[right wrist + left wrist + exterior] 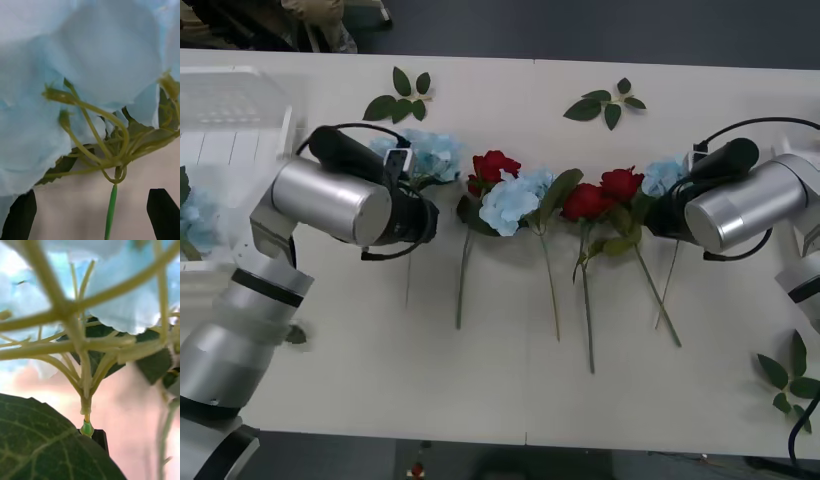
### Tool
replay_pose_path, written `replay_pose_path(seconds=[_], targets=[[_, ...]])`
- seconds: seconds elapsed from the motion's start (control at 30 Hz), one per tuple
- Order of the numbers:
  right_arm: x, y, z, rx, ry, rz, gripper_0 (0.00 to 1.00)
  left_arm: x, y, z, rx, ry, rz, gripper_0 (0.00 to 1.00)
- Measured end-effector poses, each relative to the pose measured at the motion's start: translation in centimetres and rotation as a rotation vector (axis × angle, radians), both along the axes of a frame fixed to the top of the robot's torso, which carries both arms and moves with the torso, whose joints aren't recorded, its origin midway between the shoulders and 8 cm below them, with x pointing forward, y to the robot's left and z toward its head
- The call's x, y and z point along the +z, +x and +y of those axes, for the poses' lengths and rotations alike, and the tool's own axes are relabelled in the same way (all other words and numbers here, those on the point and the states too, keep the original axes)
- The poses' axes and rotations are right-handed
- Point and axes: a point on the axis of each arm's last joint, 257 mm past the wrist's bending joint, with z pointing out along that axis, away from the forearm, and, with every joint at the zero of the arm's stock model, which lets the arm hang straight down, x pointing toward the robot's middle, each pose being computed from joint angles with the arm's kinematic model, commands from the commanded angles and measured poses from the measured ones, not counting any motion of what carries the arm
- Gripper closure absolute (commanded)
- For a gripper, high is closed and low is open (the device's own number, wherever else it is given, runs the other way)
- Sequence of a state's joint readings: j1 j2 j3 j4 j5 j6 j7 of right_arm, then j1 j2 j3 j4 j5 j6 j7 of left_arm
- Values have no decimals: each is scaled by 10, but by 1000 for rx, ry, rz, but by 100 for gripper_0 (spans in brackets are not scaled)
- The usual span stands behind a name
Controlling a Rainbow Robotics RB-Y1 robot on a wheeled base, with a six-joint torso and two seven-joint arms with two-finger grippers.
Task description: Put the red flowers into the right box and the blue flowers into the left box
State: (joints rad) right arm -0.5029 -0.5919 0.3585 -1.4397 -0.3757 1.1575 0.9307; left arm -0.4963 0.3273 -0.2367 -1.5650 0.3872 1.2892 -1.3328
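Surface (510,400): row of blue flowers (510,200) and red flowers (600,192) lying mid-way, stems toward the robot. Left box (240,130) at far left already holds some blue.

Left pincer (402,160) sits over the leftmost blue head; a stem is clamped between its black fingers.

Right pincer (110,213) is at the rightmost blue head, released, with the stem between its fingers.

Step judged: grasping. Next: close, lift, carry left.
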Motion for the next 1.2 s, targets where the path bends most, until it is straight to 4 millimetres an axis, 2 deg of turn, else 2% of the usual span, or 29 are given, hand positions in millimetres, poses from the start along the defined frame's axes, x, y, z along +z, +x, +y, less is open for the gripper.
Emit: replay_pose_path(seconds=[0.13,0.3,0.43,0.47,0.53,0.57,0.63,0.73,0.77,0.8,0.9,1.1,1.2], targets=[[-4,1,-4,-7,-1,1,13,32,-8,18,-57,72,-21,100],[-12,2,-13,-22,-7,4,13,71,-25,24,-124,105,-49,100],[-19,2,-17,-17,-34,5,13,89,-36,43,-148,152,-53,100],[-20,3,-16,-11,-34,0,17,92,-40,50,-147,164,-43,100],[-19,4,-15,-9,-35,-1,33,104,-46,68,-147,184,-33,100],[-19,4,-15,-9,-35,-1,47,110,-47,77,-153,196,-32,100],[-19,4,-16,-9,-35,-1,67,125,-49,100,-176,231,-40,100],[-19,4,-16,-10,-35,0,91,146,-52,137,-213,307,-49,100],[-19,4,-16,-10,-35,0,96,152,-53,150,-211,332,-48,100],[-19,4,-16,-10,-35,0,100,156,-54,161,-205,354,-43,100],[-19,4,-16,-10,-35,0,100,161,-63,195,-155,396,7,100],[-21,0,-18,-17,-41,16,100,154,-79,259,-28,336,139,100],[-23,-2,-17,-19,-36,25,100,142,-82,294,-79,383,193,100]])
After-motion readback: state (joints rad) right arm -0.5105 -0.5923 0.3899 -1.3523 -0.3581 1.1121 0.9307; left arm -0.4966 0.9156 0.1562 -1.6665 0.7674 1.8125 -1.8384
